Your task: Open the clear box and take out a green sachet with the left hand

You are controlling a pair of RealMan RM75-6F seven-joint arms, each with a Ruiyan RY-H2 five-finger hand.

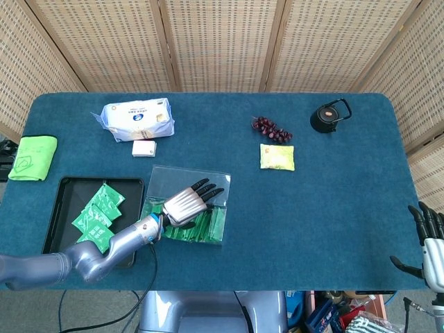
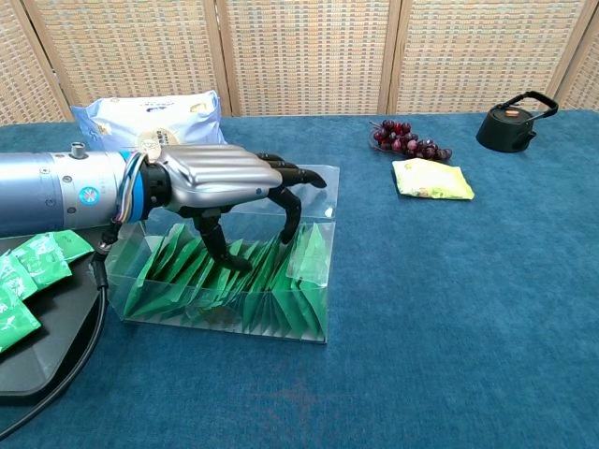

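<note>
The clear box (image 1: 216,219) (image 2: 187,309) lies open near the table's front left, its lid (image 1: 173,177) (image 2: 314,182) folded back behind it. A row of green sachets (image 1: 202,225) (image 2: 271,285) stands inside. My left hand (image 1: 186,201) (image 2: 220,178) hovers palm down over the box, fingers spread and reaching down among the sachets; its thumb (image 2: 225,251) dips between them. Nothing is visibly held. My right hand (image 1: 430,243) is at the lower right edge of the head view, off the table, fingers apart and holding nothing.
A black tray (image 1: 61,191) (image 2: 37,365) left of the box holds several green sachets (image 1: 94,216) (image 2: 28,257). Farther back are a wipes pack (image 1: 137,119), a small white box (image 1: 144,148), grapes (image 1: 272,128), a yellow packet (image 1: 277,157), a black teapot (image 1: 329,116) and a green cloth (image 1: 30,158).
</note>
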